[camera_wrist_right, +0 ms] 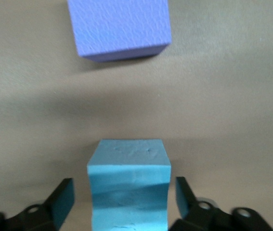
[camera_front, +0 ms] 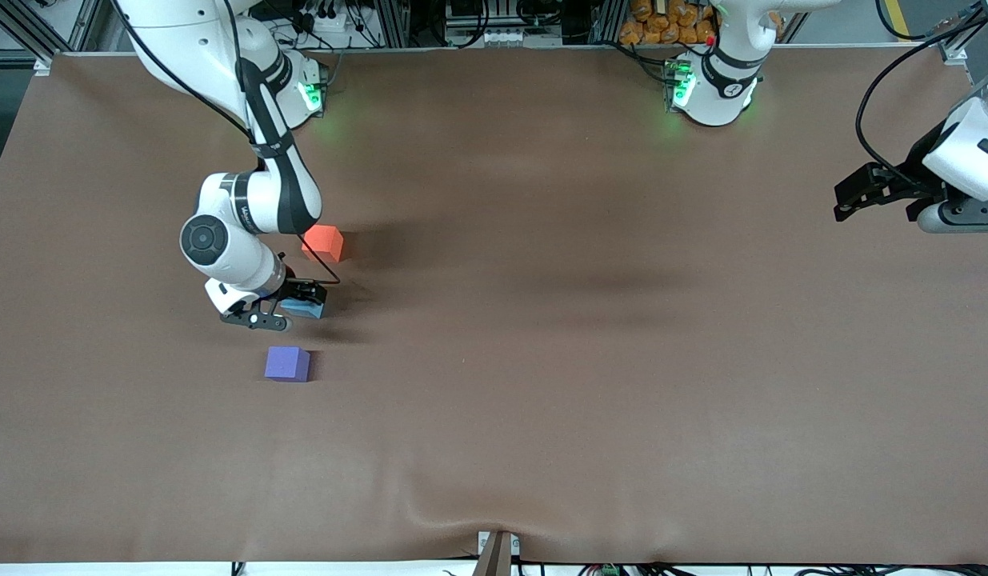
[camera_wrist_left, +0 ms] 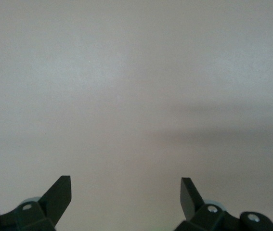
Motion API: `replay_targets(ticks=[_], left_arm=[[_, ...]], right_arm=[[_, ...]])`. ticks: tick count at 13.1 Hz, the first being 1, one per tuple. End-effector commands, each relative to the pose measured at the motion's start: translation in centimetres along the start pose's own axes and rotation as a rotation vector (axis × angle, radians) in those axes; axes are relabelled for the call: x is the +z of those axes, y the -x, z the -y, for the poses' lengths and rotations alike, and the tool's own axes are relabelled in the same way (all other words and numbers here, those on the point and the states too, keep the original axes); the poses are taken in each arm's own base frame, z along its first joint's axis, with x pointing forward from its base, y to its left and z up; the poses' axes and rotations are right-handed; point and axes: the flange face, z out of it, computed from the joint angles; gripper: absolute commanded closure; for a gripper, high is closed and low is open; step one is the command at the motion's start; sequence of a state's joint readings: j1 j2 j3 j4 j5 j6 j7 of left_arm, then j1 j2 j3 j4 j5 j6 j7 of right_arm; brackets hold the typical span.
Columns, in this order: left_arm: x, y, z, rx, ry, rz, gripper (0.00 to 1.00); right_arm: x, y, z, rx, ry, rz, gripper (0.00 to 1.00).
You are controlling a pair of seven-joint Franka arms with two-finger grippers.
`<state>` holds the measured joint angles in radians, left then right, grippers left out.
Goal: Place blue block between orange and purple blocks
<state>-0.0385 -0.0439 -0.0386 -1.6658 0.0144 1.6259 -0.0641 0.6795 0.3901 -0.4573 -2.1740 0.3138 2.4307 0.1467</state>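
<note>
The light blue block (camera_front: 307,307) rests on the brown table between the orange block (camera_front: 324,243) and the purple block (camera_front: 287,364). My right gripper (camera_front: 292,306) is low around the blue block, jaws open. In the right wrist view the blue block (camera_wrist_right: 128,185) sits between the fingers (camera_wrist_right: 61,199) with a gap on each side, and its sides are straight. My right gripper (camera_wrist_right: 124,192) points down at the blue block. My left gripper (camera_front: 850,200) waits open and empty at the left arm's end of the table; the left wrist view shows this gripper (camera_wrist_left: 125,185) over bare table.
The brown table cover (camera_front: 590,360) is bare apart from the three blocks. A small mount (camera_front: 496,552) sits at the table edge nearest the front camera. The arm bases stand along the edge farthest from it.
</note>
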Motion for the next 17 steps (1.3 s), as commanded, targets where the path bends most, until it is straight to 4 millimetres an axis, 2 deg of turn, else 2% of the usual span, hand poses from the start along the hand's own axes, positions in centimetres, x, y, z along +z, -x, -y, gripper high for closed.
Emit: replay_targets(ticks=[1,3,6,8,10,13,15,17], left_arm=[[-0.4,0.1,0.4,0.013,0.007,-0.005,0.0],[-0.8,0.2,0.4,0.011,0.005,-0.011,0.0],[-1.5,0.7,0.4,0.012,0.005,-0.017,0.0],[-2.5,1.5,0.5,0.005,0.005,-0.028,0.0],[-3.4,2.4,0.4,-0.009,0.005,-0.031,0.0],[-3.9,3.6,0.6,-0.013,0.007,-0.021,0.0],[-4.4,4.0,0.9,-0.013,0.004,-0.015,0.0],[-5.5,3.6,1.4,-0.013,-0.004,-0.023,0.0]], right_arm=[[-5.6,-1.8,-0.9,0.006,-0.074,0.01,0.0],[-9.8,-2.9,-1.9,-0.003,-0.101,0.055,0.0],[-18.3,-4.4,-4.1,-0.015,-0.15,0.065,0.0],[-23.1,-4.1,-5.9,-0.018,-0.168,0.083,0.0],[-27.5,-2.5,-7.7,-0.058,-0.128,0.048,0.0],[-32.5,0.3,-10.4,-0.103,-0.066,0.012,0.0],[-34.9,1.8,-11.4,-0.146,-0.042,-0.002,0.0],[-36.8,2.9,-13.5,-0.179,-0.038,-0.025,0.0]])
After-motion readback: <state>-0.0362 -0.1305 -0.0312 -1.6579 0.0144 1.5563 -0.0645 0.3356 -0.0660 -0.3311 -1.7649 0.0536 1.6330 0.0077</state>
